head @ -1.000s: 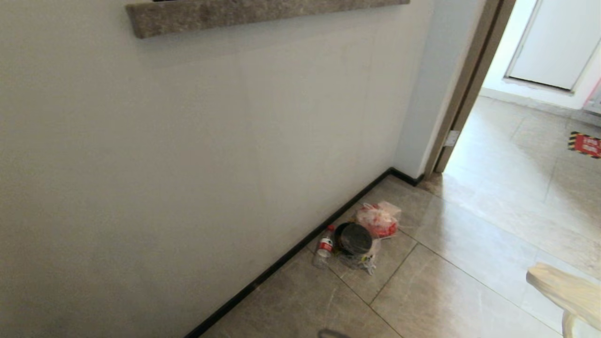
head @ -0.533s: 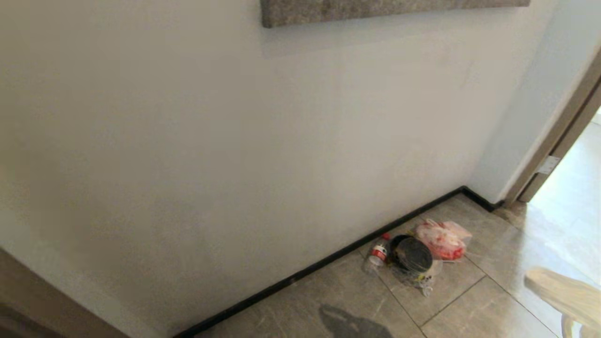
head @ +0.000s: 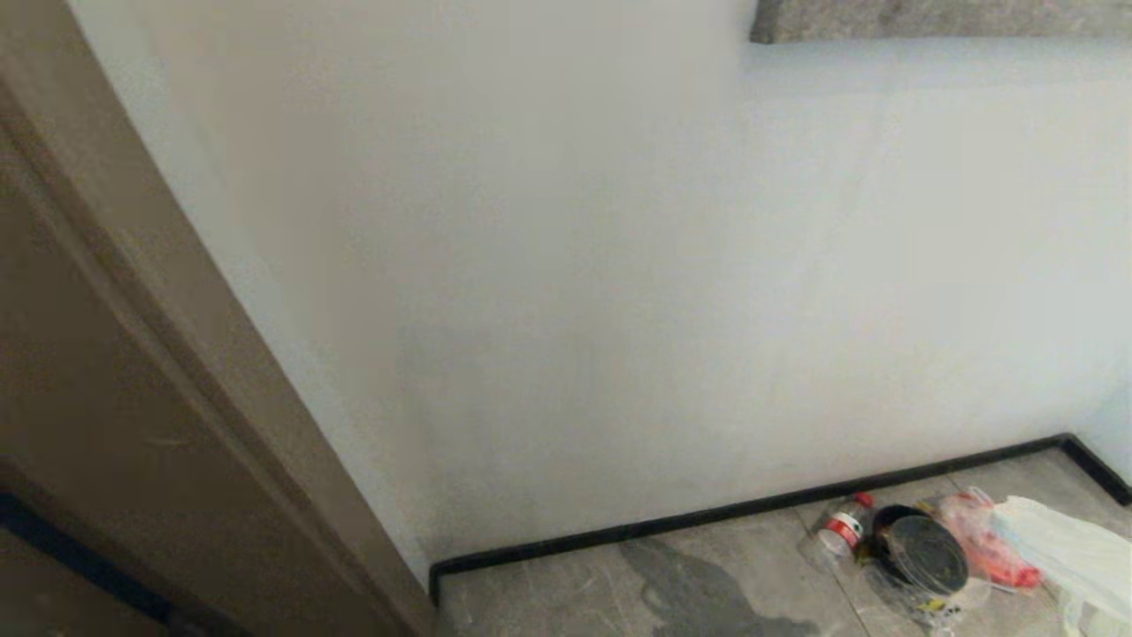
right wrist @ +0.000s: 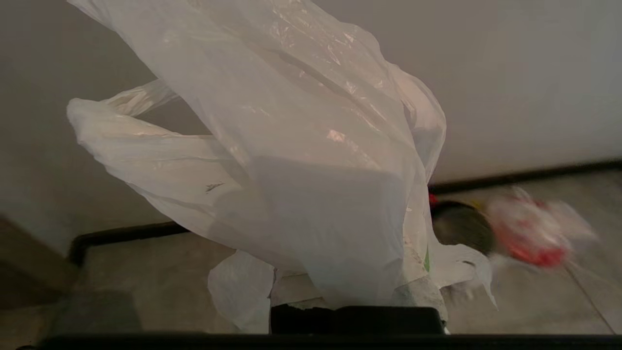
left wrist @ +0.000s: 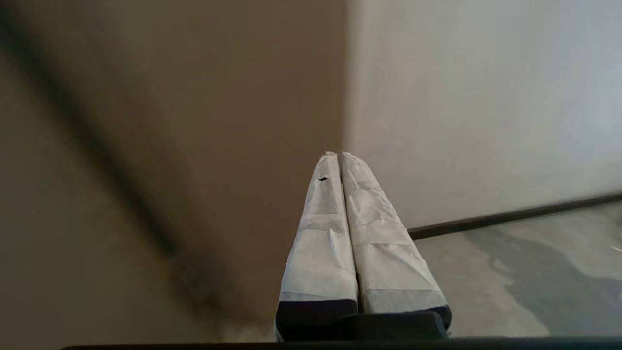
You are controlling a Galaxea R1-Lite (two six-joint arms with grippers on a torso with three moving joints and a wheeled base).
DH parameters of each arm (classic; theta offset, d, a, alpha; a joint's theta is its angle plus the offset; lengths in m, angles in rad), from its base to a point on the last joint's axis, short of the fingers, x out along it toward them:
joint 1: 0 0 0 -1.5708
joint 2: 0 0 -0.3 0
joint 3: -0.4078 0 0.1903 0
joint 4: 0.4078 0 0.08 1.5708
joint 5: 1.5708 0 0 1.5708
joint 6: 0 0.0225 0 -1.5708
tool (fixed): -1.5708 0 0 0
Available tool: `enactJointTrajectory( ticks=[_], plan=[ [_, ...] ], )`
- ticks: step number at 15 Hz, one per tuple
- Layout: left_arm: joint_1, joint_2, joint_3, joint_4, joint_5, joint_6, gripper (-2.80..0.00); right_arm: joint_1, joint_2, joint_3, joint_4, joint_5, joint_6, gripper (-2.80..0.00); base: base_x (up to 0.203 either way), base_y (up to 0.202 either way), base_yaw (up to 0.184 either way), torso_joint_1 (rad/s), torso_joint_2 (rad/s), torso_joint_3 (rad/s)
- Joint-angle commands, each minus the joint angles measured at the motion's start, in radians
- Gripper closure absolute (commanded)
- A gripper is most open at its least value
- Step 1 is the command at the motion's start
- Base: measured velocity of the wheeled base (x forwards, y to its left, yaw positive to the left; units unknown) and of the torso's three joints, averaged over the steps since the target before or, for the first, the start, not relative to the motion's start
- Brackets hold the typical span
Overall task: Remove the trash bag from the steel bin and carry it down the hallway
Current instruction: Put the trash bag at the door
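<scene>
You see the thin translucent white plastic trash bag (right wrist: 311, 160) with a speck of green print near its base. Against the plain white wall (head: 619, 265) runs a black baseboard (head: 752, 510) over beige-grey marbled floor tiles (head: 734, 575). There sit a round black clear-lidded container (head: 924, 553), a red-printed small bag (head: 982, 535), and a clear red-labelled bottle (head: 840, 531).

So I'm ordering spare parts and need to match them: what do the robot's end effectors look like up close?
The left end effector has two long fingers that taper towards the tips, each wrapped in wrinkled off-white tape or cloth over a black base. One wrap has a small dark tear near the tip. Of the right end effector, only a black base edge shows; the rest is hidden.
</scene>
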Motion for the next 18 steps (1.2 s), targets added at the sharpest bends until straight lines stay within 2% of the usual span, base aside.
enactJointTrajectory(
  ticks=[1,3,10,18],
  plan=[
    [0.0,0.0,0.0,0.0,0.001,0.0,0.0,0.0,-0.039,0.0,0.0,0.0,0.003,0.0,0.0,-0.01,0.165,0.003,0.0,0.002],
    [0.0,0.0,0.0,0.0,0.001,0.0,0.0,0.0,-0.039,0.0,0.0,0.0,0.003,0.0,0.002,-0.004,0.109,0.002,0.0,-0.002],
    [0.0,0.0,0.0,0.0,0.001,-0.005,0.0,0.0,-0.039,0.0,0.0,0.0,0.001,0.0,0.0,0.0,0.0,0.001,0.0,-0.011],
    [0.0,0.0,0.0,0.0,0.001,-0.005,0.0,0.0,-0.039,0.0,0.0,0.0,0.0,0.0,0.0,0.0,0.0,0.004,0.0,-0.18]
  ],
)
